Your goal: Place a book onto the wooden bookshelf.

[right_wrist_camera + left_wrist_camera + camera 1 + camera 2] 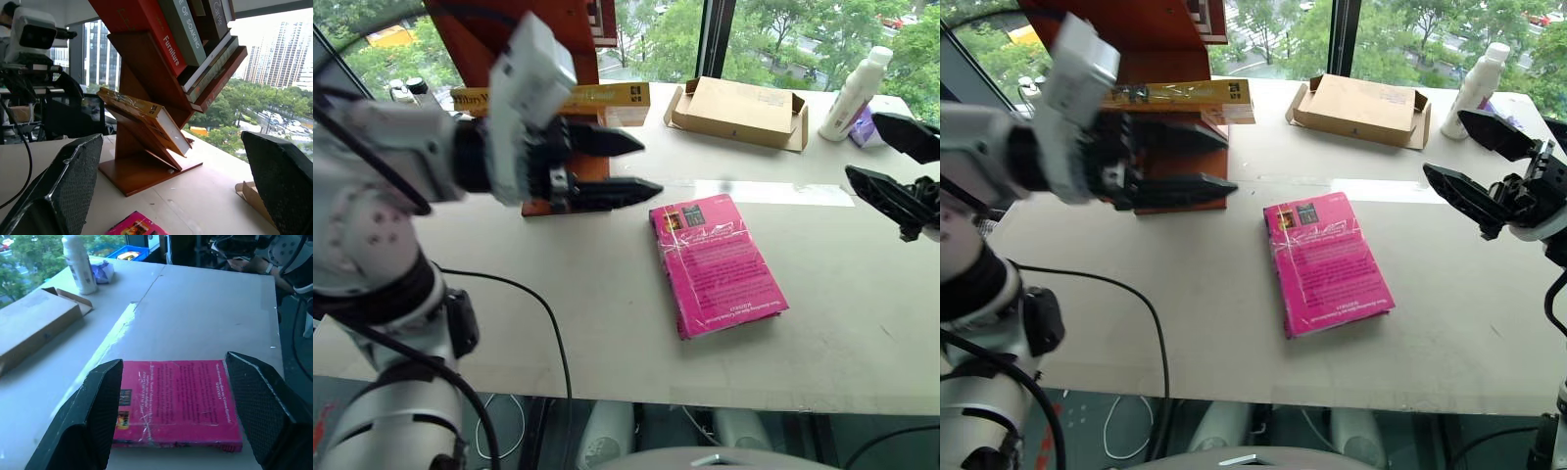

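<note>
- Already the yellow book [146, 117] lies on a slanted ledge of the wooden bookshelf [146, 171], spine outward, one end poking past the ledge toward the window side; nothing is gripping it
- Shelf stands at the far left corner of the tabletop [607, 323], with more books packed in its upper slots
- Left gripper [607, 166] hangs in front of the shelf base, pointing across toward the middle of the table; jaws stand well apart with nothing between them
- From the left wrist, a pink book [181, 401] shows between the two fingers but lower down, flat on the table and untouched
- Right gripper [1474, 166] hovers above the right edge of the tabletop, jaws spread wide, empty, facing the shelf
- Pink book sits near the middle of the tabletop, a little toward the near edge, well apart from both grippers
- Cardboard box [739, 111] lies open along the far edge; white bottle [857, 93] stands at the far right corner, just beside a small purple item I cannot identify
- Judgement on progress: placing not yet done, pink book still lying on the table with both grippers free of it
- Left to do, as I read it: grasp the pink book and place it on the shelf; the yellow book's overhang on a sloped ledge could let it slide, so a nudge inward might be worth it
- Pink book is the task's book and still needs handling
</note>
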Available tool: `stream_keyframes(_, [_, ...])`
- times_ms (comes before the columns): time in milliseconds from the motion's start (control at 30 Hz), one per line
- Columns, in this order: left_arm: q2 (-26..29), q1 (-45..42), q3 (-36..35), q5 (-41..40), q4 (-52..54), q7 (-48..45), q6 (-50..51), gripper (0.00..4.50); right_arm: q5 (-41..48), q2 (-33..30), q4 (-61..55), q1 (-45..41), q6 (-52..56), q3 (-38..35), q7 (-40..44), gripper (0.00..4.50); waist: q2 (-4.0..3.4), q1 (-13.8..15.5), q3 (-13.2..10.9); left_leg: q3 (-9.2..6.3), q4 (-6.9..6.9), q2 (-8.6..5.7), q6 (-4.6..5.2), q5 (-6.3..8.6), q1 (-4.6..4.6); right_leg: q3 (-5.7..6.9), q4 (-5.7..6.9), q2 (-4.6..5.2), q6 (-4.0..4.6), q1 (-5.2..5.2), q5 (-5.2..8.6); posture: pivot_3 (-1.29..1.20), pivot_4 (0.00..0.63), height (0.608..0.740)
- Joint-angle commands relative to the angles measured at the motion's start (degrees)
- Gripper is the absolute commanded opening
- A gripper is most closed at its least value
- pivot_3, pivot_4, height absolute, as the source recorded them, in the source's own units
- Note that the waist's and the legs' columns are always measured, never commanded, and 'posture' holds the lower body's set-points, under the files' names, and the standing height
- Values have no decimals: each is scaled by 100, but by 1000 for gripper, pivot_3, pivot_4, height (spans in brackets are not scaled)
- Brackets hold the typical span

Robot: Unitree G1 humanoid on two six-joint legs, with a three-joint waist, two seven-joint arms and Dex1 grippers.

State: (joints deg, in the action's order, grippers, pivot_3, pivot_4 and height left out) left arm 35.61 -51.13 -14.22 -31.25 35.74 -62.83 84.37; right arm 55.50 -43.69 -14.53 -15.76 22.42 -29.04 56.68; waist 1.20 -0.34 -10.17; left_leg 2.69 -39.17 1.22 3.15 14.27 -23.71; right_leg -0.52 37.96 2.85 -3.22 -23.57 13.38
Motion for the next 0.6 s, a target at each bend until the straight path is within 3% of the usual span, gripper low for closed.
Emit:
stream_keyframes(33, [-720, 1404, -83, 39, 548, 757, -1165, 3414, -122, -270, -70, 432, 83, -490, -46, 4500, -12, -24, 7, 10, 1, -4, 0, 0, 8, -12, 0, 6, 0, 4, 1, 0, 150, 740])
stream_keyframes(200, [-1077, 2996, 38, 71, 253, 1157, -2162, 3414, -1097, -698, 30, 1693, -89, -703, 246, 4500, -11, 2, 10, 1, 24, -2, -2, 1, 4, -33, -11, 6, 8, -5, -1, 0, 150, 740])
stream_keyframes(300, [-793, 3936, 274, 517, -136, 1152, -3266, 3414, -1794, -842, 228, 2569, -384, -812, 500, 4500, -16, 30, 13, 3, 24, -6, -1, 2, 5, -33, -17, 6, 11, -3, 1, 0, 150, 740])
stream_keyframes(367, [-580, 4506, 52, 758, -682, 1051, -3968, 3414, -2199, -937, 439, 3083, -524, -991, 603, 4500, -28, 44, 20, 5, 23, -6, -1, 2, 4, -30, -20, 6, 30, -3, 11, 0, 150, 740])
stream_keyframes(600, [9, 5378, 36, 839, -1346, 658, -5185, 3414, -2418, -886, 836, 3582, -726, -1322, 762, 4500, -27, 16, 23, 14, 27, -6, 2, 3, 11, -29, -24, 32, 37, -7, 9, 0, 150, 740])
